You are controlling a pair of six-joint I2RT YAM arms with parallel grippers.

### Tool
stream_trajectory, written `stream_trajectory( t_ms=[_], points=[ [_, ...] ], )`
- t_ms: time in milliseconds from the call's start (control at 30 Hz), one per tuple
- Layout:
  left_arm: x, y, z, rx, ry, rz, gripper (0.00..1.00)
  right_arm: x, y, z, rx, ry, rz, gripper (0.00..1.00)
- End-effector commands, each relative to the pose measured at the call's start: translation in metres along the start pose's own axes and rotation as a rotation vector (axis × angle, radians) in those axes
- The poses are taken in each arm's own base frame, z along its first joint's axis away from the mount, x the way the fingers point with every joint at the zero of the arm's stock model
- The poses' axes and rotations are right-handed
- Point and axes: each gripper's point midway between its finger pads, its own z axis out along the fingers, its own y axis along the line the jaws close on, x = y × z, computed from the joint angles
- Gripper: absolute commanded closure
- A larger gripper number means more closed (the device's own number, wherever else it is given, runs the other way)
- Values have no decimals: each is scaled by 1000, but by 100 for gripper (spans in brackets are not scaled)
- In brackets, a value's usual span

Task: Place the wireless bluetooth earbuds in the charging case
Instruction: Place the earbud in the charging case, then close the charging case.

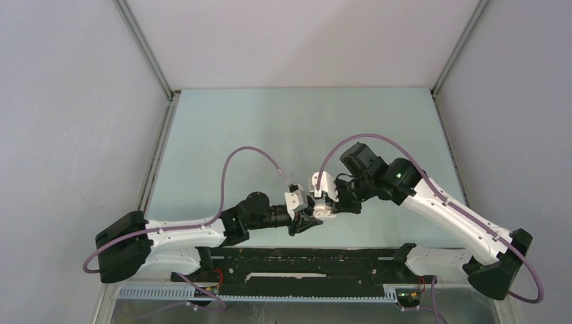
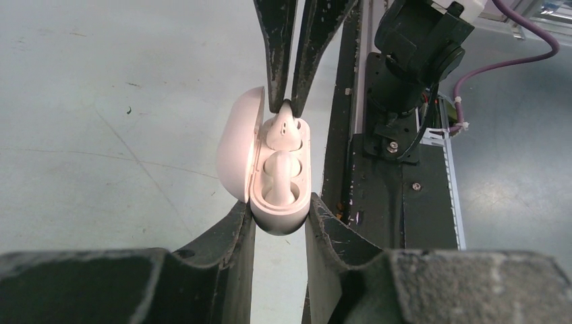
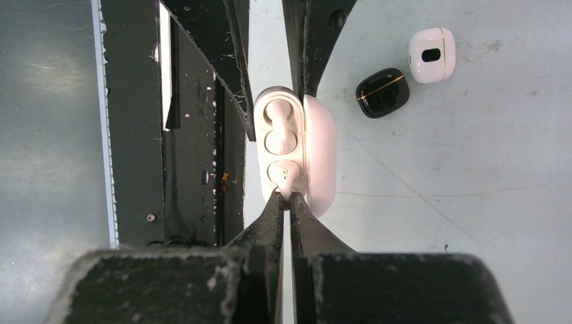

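My left gripper was pressed against both flanks of the glossy white, pebble-shaped plastic charging case, clamping its rounded lower body, with the hinged lid swung open to the side. My right gripper came in from the opposite end, its two dark, scuffed fingers drawn nearly together and pinching the tip of one small white wireless earbud. This earbud sat at the case's well nearest my right gripper; whether it was fully seated could not be told. A second white earbud lay bedded in the other well, on the side of my left gripper, free of any finger. In the overhead view both grippers met at the case near the front edge of the pale grey-green desk, just beside the black mounting rail. In the right wrist view a closed glossy black oval case with a thin gold line and a closed white rounded case with a dark oval slot lay close to each other on the desk, well apart from the held case.
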Motion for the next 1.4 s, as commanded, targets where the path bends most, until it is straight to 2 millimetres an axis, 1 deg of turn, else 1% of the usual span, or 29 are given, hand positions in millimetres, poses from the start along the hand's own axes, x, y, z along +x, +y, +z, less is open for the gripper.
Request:
stream_trajectory(
  t_ms=[0, 167, 300, 400, 533, 633, 733, 767, 833, 900, 1000, 1133, 1233, 1300, 1367],
  points=[
    [-31, -4, 1, 21, -96, 27, 98, -10, 1, 0, -3, -18, -19, 99],
    [-32, -4, 1, 25, -102, 23, 98, -8, -3, 4, 10, -4, -13, 93],
    [-28, -4, 2, 26, -93, 15, 98, -12, -1, 2, 21, -22, -14, 77],
    [-25, -5, 3, 29, -84, 8, 98, -14, 7, -9, 19, -53, -33, 72],
    [-22, -4, 3, 26, -73, 1, 98, -12, 21, -24, -32, -66, -21, 70],
    [-20, -4, 4, 23, -66, -5, 99, -13, 24, -32, -38, -103, 3, 68],
    [-19, -4, 5, 26, -63, -6, 99, -12, 18, -36, -15, -114, 20, 63],
    [-19, -4, 6, 28, -63, -6, 99, -12, 13, -36, 1, -121, 28, 60],
    [-19, -5, 6, 34, -64, -2, 99, -11, -1, -33, 46, -139, 60, 51],
    [-20, -5, 8, 40, -68, 0, 99, -11, -13, -29, 70, -157, 79, 46],
    [-21, -6, 9, 43, -70, -4, 98, -16, -16, -21, 32, -193, 93, 42],
    [-22, -5, 10, 43, -75, -4, 98, -19, -4, -6, -69, -194, 120, 41],
    [-23, -4, 12, 37, -76, -6, 99, -16, 13, 5, -123, -167, 102, 39],
    [-24, 0, 14, 16, -74, -29, 99, -14, 24, 7, -136, -153, 80, 38],
    [-25, 9, 17, -35, -75, -71, 100, -10, 33, 1, -139, -144, 83, 38]
  ],
)
